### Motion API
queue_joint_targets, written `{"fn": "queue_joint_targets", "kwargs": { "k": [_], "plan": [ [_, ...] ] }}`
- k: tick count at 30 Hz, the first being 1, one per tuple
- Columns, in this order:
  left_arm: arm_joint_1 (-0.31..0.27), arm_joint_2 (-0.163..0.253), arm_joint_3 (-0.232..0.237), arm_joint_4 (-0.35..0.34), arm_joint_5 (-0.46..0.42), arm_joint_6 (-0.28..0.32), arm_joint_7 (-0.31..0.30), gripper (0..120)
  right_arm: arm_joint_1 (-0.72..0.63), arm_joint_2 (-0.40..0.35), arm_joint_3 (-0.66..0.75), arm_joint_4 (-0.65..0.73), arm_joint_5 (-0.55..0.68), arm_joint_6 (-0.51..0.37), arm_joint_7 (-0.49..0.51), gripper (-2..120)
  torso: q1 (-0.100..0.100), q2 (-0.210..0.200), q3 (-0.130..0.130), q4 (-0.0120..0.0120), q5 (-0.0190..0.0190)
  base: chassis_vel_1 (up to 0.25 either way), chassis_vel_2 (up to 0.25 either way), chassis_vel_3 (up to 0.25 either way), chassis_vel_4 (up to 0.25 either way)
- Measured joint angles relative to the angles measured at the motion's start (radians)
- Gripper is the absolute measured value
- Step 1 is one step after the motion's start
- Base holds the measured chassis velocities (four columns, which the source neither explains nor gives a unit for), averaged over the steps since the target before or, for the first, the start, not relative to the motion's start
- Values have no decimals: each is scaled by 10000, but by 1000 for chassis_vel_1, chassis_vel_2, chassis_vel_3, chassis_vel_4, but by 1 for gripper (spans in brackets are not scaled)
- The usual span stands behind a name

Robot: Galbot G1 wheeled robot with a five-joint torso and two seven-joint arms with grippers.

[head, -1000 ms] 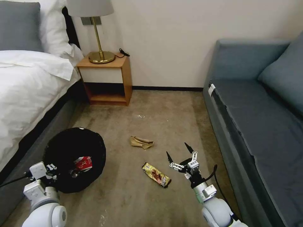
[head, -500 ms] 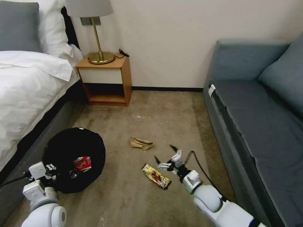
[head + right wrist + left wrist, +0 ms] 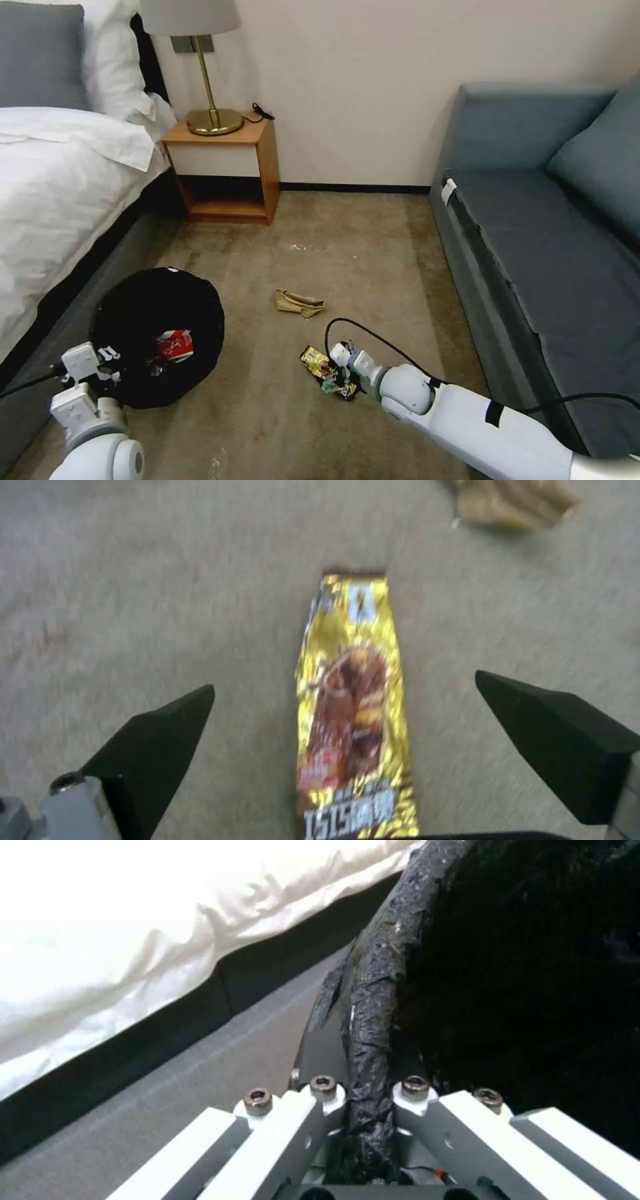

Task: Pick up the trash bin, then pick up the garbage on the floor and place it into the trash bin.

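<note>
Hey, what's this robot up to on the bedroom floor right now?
It is clearing litter. The left gripper is shut on the rim of the trash bin, which holds a red snack packet. The right gripper is coming down above the carpet, open, its fingers either side of the candy wrapper. A tan paper scrap lies on the carpet beyond it.

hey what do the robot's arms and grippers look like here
Both arms are glossy white with rounded joints. The right arm carries a black band and a looping black cable. The right gripper has black wedge-shaped fingertips. The left gripper has white links with metal screws.
</note>
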Motion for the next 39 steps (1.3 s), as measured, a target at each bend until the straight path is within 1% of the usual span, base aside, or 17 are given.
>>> {"fn": "queue_joint_targets", "kwargs": {
  "k": [3,4,7,12,13,14,15,17,18,20,25,30,33,34,38,39],
  "plan": [
    [20,-33,2,1,0,-41,0,3,-173,323,146,-617,-213,114,-221,100,0,0,0,1,1,0,0,0,0],
    [20,-33,2,1,0,-41,0,3,-173,323,146,-617,-213,114,-221,100,0,0,0,1,1,0,0,0,0],
    [64,-16,-6,4,1,-58,-3,3,-425,651,404,-1167,-649,296,-341,100,-1,0,0,1,1,0,0,0,0],
    [93,13,-20,2,0,-65,-6,3,-652,888,655,-1510,-794,668,-183,99,0,1,0,0,2,0,0,0,0],
    [98,16,-21,3,-1,-68,-7,3,-692,903,701,-1527,-812,705,-156,95,-1,1,-1,1,1,0,0,0,0],
    [98,16,-21,3,-1,-68,-7,3,-692,903,701,-1527,-812,705,-156,95,-1,1,-1,1,1,0,0,0,0],
    [99,18,-22,3,-1,-76,-7,3,-717,902,717,-1529,-838,716,-138,92,0,1,0,1,0,0,0,0,0],
    [98,18,-22,6,-4,-86,-8,3,-768,886,718,-1561,-1077,718,-95,80,0,0,0,1,1,0,0,0,0],
    [98,18,-22,6,-4,-86,-8,3,-768,886,718,-1561,-1077,718,-95,80,0,0,0,1,1,0,0,0,0],
    [96,18,-19,9,-23,-86,-10,3,-801,887,722,-1623,-1301,657,-44,72,0,1,0,1,0,0,0,0,0],
    [91,36,-19,23,-85,-83,-12,3,-860,938,749,-1754,-1467,421,36,68,0,1,0,0,1,0,0,0,0],
    [83,34,-19,41,-84,-76,-12,3,-917,1043,822,-1952,-1621,424,138,67,0,1,0,1,1,0,0,0,0],
    [67,30,-3,58,-78,-71,-13,3,-957,1044,884,-1918,-1626,463,193,53,0,1,0,1,0,0,0,0,0],
    [67,30,-3,58,-78,-71,-13,3,-957,1044,884,-1918,-1626,463,193,53,0,1,0,1,0,0,0,0,0],
    [35,12,46,72,-61,-62,-13,3,-988,998,962,-1856,-1634,483,206,36,0,1,-1,1,1,0,0,0,0],
    [35,12,46,72,-61,-62,-13,3,-988,998,962,-1856,-1634,483,206,36,0,1,-1,1,1,0,0,0,0]
  ]
}}
